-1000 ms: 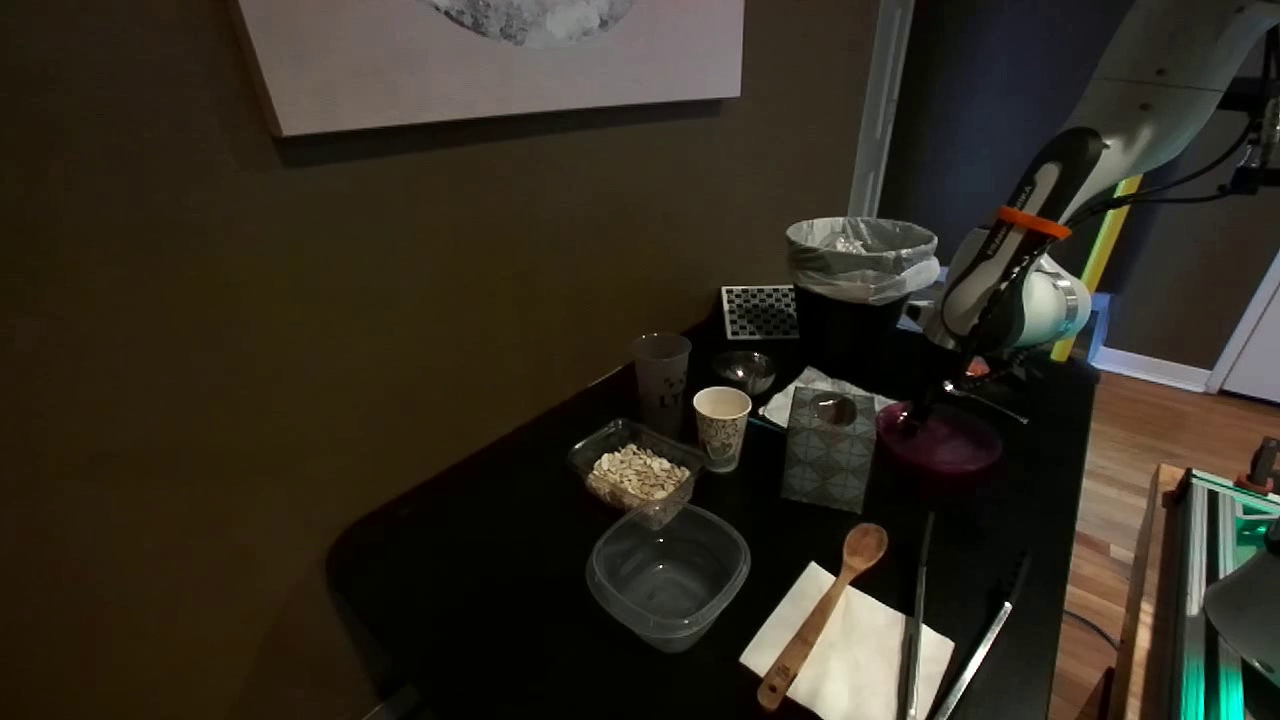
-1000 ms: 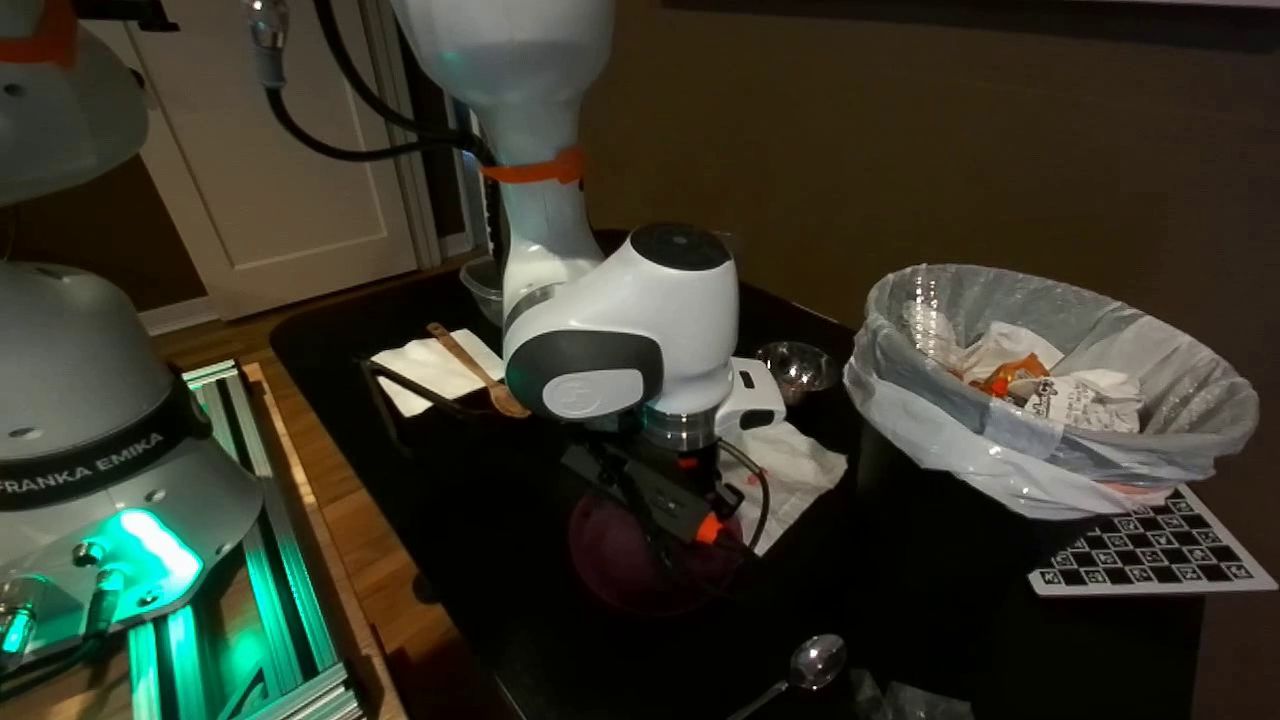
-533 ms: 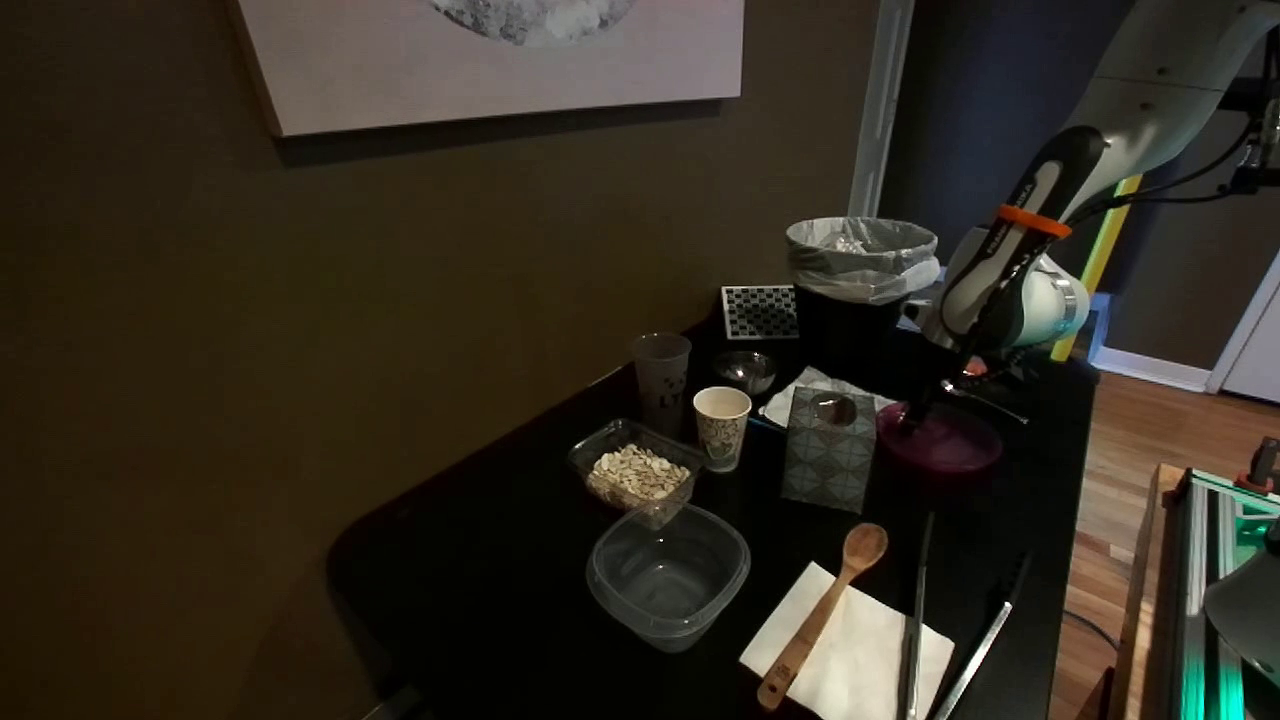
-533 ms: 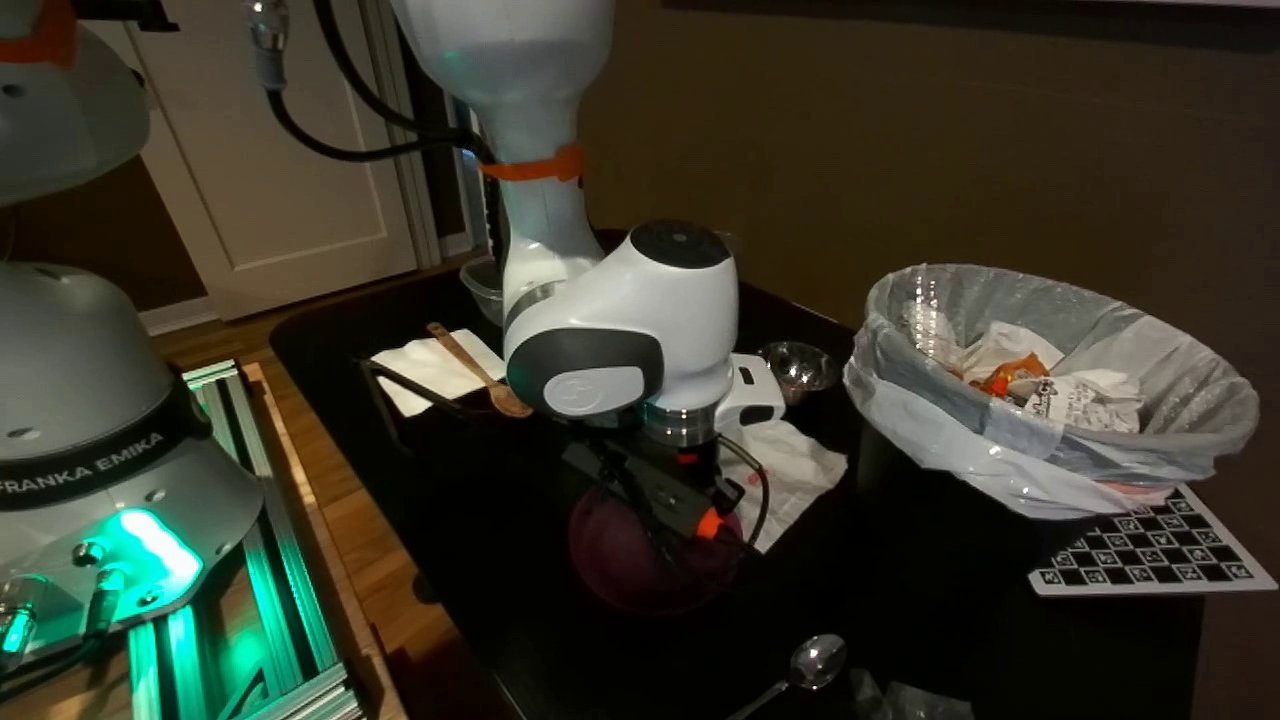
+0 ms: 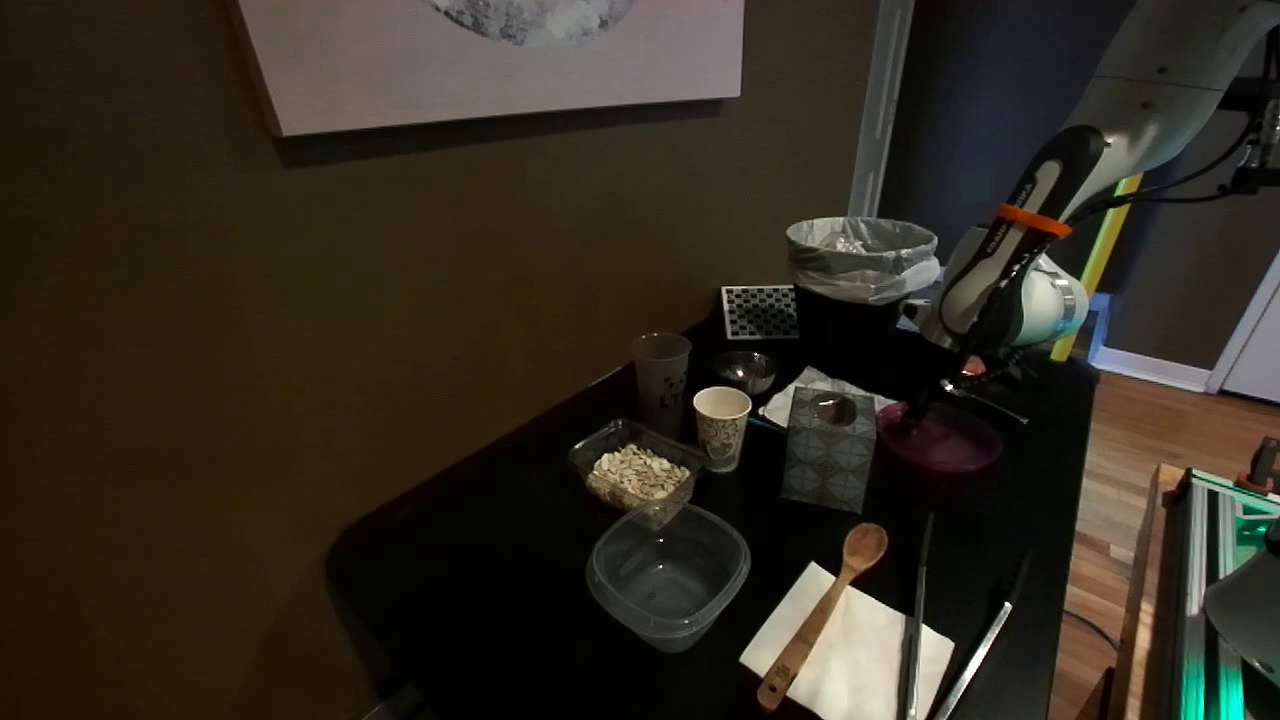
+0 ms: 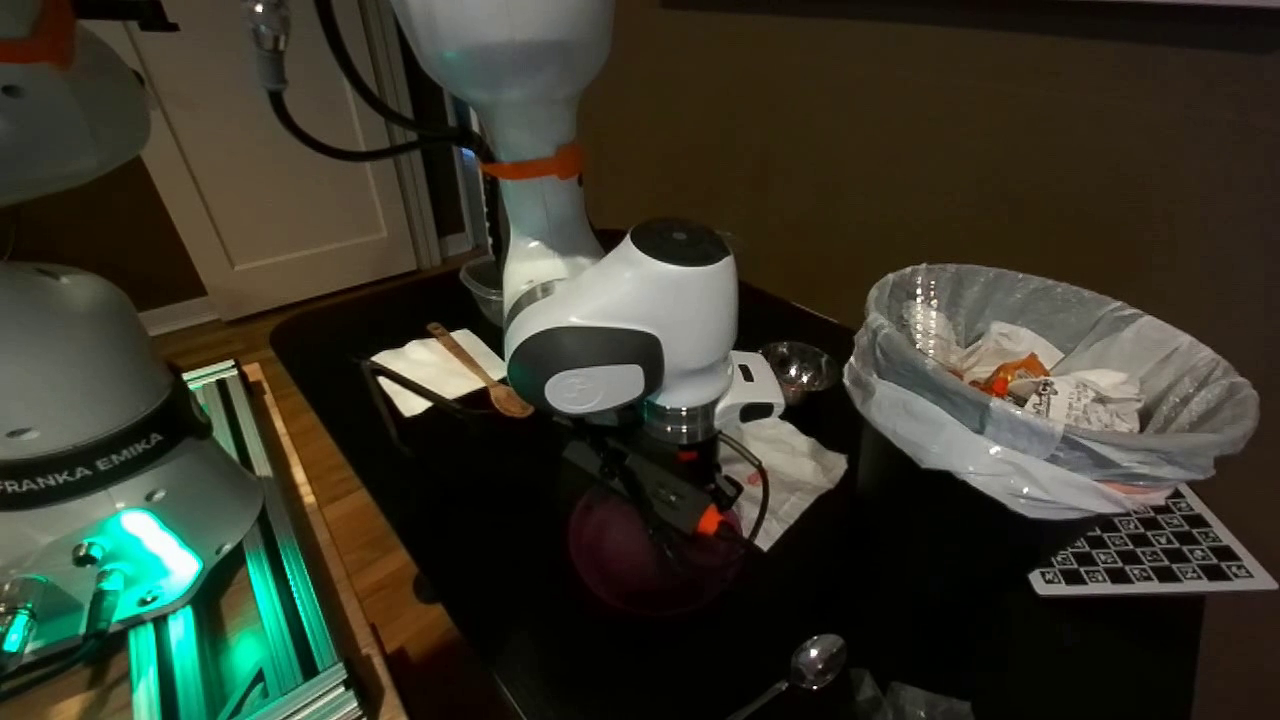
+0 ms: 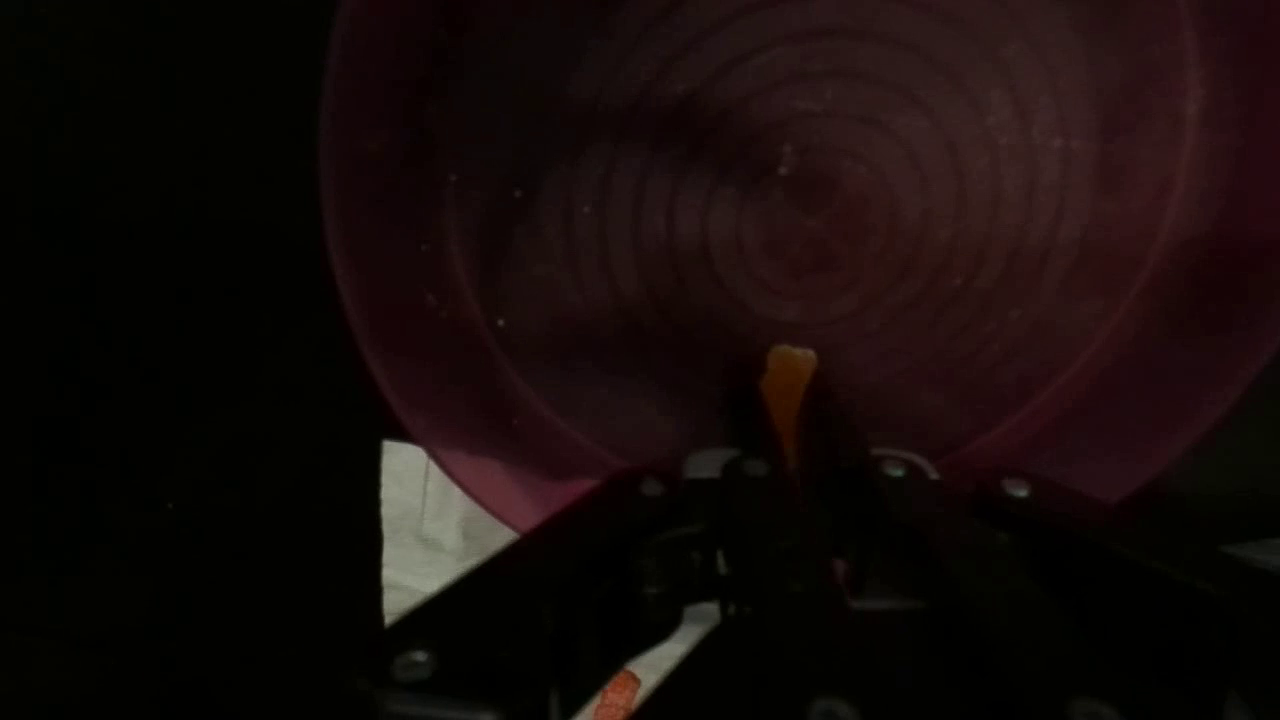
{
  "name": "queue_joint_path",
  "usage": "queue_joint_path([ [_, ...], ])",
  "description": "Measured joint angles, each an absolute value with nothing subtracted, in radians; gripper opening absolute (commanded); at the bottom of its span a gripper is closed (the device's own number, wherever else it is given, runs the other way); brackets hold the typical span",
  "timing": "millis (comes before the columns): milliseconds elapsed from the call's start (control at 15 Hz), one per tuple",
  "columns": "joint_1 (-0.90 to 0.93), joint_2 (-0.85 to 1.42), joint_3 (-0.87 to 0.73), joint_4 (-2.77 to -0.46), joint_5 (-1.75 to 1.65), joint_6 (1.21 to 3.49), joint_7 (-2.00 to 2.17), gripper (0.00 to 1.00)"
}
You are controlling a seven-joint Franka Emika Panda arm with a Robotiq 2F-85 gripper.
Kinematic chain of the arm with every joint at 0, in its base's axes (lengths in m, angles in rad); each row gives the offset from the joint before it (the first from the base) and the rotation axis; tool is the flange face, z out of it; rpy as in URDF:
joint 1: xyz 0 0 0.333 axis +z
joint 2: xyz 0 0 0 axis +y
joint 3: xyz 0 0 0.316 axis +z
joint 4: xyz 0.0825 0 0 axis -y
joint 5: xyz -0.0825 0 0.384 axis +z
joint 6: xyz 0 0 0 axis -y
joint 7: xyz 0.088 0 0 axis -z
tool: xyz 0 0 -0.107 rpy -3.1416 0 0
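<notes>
My gripper (image 7: 790, 405) points down into a translucent magenta bowl (image 7: 350, 250), inside its wall nearest the gripper base. Between the dark fingertips sits a small orange piece (image 7: 789, 372), with a finger close against each side of it. Its pale end shows beyond the tips; the rest is hidden in the jaws. In the wrist view, the bowl's ringed floor shows only tiny specks. Beside the bowl lies a white napkin (image 6: 800, 470), and a reddish-orange piece (image 7: 617, 695) rests on it. The wrist hides part of the bowl (image 6: 620, 560) in an exterior view.
A patterned tissue box (image 5: 828, 460) stands close beside the bowl. A lined trash bin (image 6: 1000, 470), a metal bowl (image 6: 797, 370) and a paper cup (image 5: 722, 430) are nearby. Tongs (image 5: 918, 610), a wooden spoon (image 5: 825, 615) and a metal spoon (image 6: 818, 660) lie on the table.
My wrist has stayed almost still over the magenta bowl. Everything on the table stays where it was.
</notes>
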State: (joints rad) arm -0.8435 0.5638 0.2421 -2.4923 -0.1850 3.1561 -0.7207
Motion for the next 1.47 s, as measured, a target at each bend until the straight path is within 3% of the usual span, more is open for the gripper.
queue_joint_path([
  [733, -0.862, 0.558, 0.267, -2.492, -0.187, 3.156, -0.721, 0.08],
  [867, -0.868, 0.549, 0.276, -2.493, -0.187, 3.156, -0.721, 0.03],
  [1467, -0.919, 0.492, 0.356, -2.49, -0.185, 3.156, -0.721, 0.1],
])
